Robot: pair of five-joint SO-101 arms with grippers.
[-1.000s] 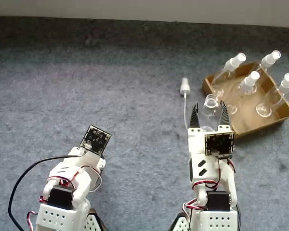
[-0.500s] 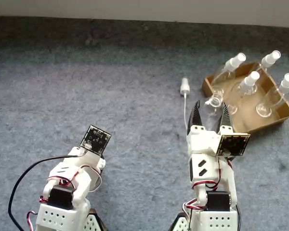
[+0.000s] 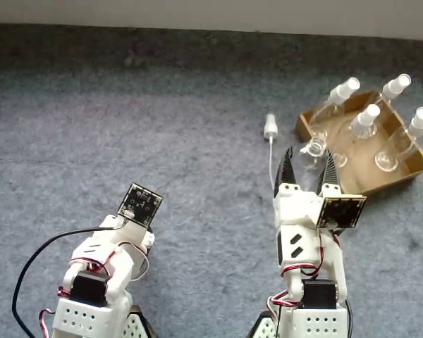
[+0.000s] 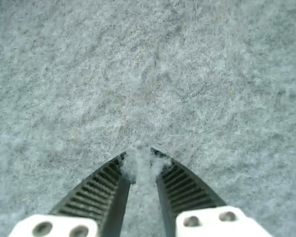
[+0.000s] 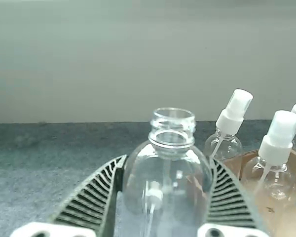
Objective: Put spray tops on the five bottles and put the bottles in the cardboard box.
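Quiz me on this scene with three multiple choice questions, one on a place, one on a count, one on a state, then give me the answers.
1. Where does the loose spray top lie?
A. on the carpet beside the cardboard box
B. inside the box
C. screwed onto a bottle

2. How many capped bottles stand in the box?
A. two
B. five
C. four

3. What is the state of the bottle in the right gripper?
A. capped with a spray top
B. open neck, no top
C. lying loose on the carpet

Answers:
1 A: the top lies on the carpet, apart from the box's wall.
2 C: four white tops rise from the box.
3 B: the right wrist view shows its bare threaded neck.
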